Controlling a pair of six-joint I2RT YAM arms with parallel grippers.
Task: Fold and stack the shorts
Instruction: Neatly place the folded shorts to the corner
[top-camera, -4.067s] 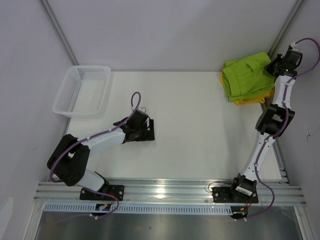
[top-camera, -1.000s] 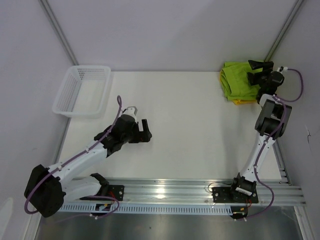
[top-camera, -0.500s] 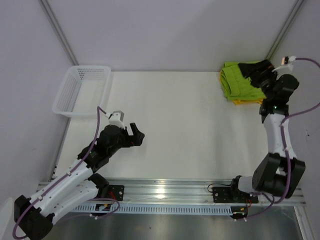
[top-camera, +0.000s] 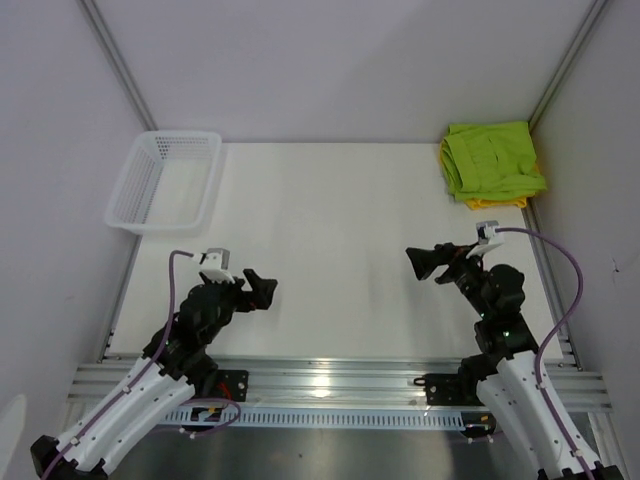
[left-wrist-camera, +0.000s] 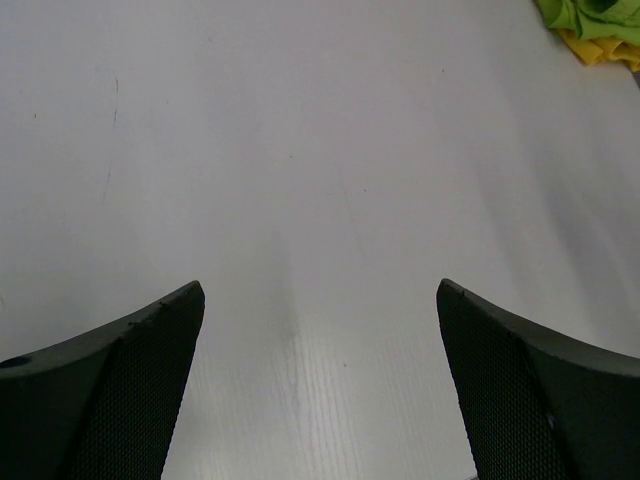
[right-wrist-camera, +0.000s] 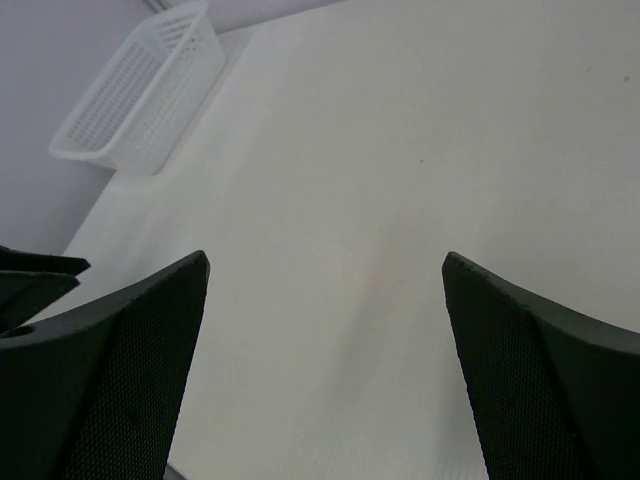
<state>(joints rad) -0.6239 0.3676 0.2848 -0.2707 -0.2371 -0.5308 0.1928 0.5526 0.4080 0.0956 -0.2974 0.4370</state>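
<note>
Top external shows me left pincer (top-camera: 259, 289) and right pincer (top-camera: 424, 264) spread wide, green shorts (top-camera: 495, 160) seemingly folded atop yellow shorts (top-camera: 490, 203).

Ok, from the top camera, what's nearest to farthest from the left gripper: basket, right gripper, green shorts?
From the left gripper:
1. The white basket, in the far-left corner.
2. The right gripper, across the table on the right.
3. The lime green shorts, in the far-right corner.
</note>
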